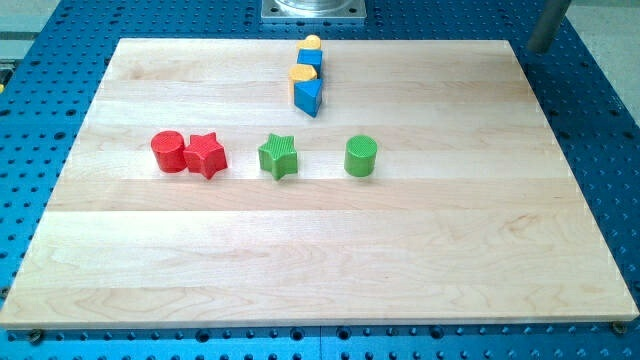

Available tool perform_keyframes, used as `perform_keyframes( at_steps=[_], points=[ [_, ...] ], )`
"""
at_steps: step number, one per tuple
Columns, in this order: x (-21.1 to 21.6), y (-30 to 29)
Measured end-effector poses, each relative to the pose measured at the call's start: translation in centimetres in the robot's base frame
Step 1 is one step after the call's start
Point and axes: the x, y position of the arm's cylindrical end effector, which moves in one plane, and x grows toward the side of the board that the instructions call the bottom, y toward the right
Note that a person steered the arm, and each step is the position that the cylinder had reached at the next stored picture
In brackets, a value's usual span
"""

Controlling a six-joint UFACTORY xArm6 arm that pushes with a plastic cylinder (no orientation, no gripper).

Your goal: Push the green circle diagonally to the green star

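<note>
The green circle point(361, 157) stands upright a little right of the board's middle. The green star point(279, 157) lies to its left at the same height in the view, with a gap of about one block's width between them. A grey rod comes in at the view's top right corner. Its lower end, my tip point(537, 49), sits just past the top right corner of the wooden board point(320, 270). It is far up and to the right of the green circle and touches no block.
A red circle point(168, 151) and a red star point(206, 155) touch each other left of the green star. Near the top edge, a yellow block point(312, 42), a blue block point(309, 58), a second yellow block point(303, 73) and a blue triangle point(309, 97) form a close column. A metal base point(313, 8) stands above them.
</note>
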Motion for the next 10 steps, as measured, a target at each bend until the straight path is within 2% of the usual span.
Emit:
perform_keyframes(
  at_steps=[1, 2, 4, 6, 8, 9, 10],
  points=[
    [0.9, 0.0],
    [4.6, -2.1],
    [9.2, -15.7],
    [17.0, -28.9],
    [17.4, -30.7],
    [20.4, -31.2],
    [21.5, -26.7]
  ],
)
